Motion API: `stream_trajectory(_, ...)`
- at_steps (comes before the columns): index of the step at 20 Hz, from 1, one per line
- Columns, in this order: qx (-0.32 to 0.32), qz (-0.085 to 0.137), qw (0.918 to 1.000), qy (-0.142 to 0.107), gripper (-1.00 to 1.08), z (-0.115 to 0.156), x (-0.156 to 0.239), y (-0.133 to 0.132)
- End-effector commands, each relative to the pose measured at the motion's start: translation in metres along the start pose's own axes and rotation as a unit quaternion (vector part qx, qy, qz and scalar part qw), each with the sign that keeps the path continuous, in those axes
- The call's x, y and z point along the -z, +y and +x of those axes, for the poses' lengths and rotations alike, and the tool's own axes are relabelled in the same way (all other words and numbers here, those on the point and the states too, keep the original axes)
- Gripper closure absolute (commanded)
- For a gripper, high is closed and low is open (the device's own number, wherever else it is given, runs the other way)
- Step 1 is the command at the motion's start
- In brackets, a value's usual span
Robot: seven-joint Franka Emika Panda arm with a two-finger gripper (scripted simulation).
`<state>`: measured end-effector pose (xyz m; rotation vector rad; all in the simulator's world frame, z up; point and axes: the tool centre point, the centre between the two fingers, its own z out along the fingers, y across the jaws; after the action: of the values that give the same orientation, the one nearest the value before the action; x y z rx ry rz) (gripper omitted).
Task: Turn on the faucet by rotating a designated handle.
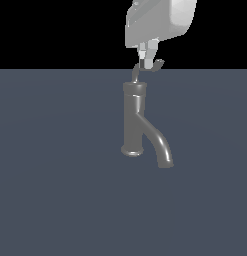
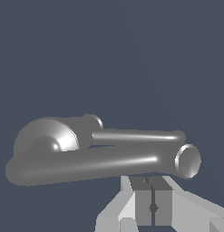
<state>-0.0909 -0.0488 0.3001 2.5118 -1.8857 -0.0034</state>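
Grey metal is all we see of the faucet (image 1: 133,120), which stands on the desk (image 1: 55,175) directly below our pincer (image 1: 147,59); its thin handle (image 1: 154,66) runs just under and beside the fingertips. The fingers (image 2: 152,199) look pressed together with no gap, holding nothing. We judge the rod could slide off the fingertips if we push too high or off-line, leaving the handle unturned. No brand, label or writing is visible anywhere.
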Motion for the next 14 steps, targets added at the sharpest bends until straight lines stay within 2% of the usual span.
stream_trajectory(1,-0.018,0.001,0.9998,0.001,1.08,0.032,0.0,0.008)
stream_trajectory(4,-0.019,0.001,0.9998,0.001,1.08,0.044,0.0,0.01)
stream_trajectory(5,0.003,0.0,1.0,0.0,1.08,0.017,0.0,0.001)
stream_trajectory(14,-0.006,0.0,1.0,0.0,1.08,0.05,0.0,-0.016)
